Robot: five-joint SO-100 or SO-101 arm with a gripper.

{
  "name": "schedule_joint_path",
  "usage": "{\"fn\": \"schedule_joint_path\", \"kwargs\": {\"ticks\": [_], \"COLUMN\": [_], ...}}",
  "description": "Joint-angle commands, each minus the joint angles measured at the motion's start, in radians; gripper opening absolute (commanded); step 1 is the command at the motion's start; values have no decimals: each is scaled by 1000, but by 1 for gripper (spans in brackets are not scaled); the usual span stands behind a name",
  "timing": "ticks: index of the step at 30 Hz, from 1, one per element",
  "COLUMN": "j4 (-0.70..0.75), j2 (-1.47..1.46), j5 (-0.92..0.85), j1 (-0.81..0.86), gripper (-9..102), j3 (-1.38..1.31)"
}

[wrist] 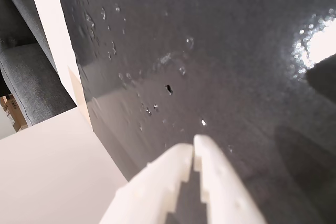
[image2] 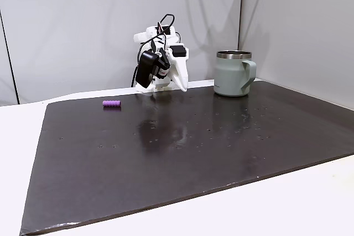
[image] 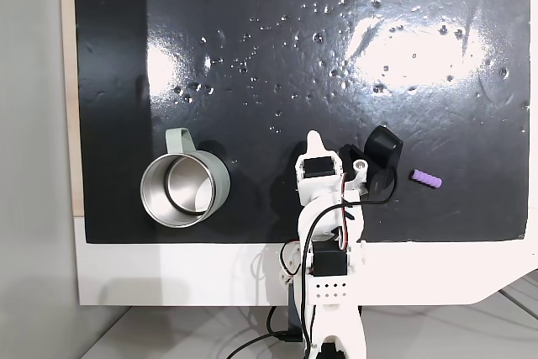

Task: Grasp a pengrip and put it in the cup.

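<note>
Black mat [image: 294, 56], cup [image: 183, 189], pengrip [image: 426, 177]

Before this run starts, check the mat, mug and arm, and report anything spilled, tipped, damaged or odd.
Nothing stands out. The cup stands upright, with nothing visible inside it in a fixed view. The pengrip lies on its side on the black mat, apart from the gripper, which is shut. The mat's pale specks look like surface pits, not a spill.

white arm folded low, tool [wrist: 193, 149] closed, empty
</note>
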Motion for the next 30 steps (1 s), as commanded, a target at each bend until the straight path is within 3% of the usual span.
{"fn": "schedule_joint_path", "kwargs": {"ticks": [1, 10, 16, 20, 30], "j4": [-44, -31, 132, 267, 561], "j2": [15, 15, -21, -281, -554], "j5": [-18, -12, -57, -71, -225], "j1": [-34, -34, 12, 74, 388], "gripper": [0, 0, 0, 0, 0], "j3": [-3, -9, -232, -514, -916]}}
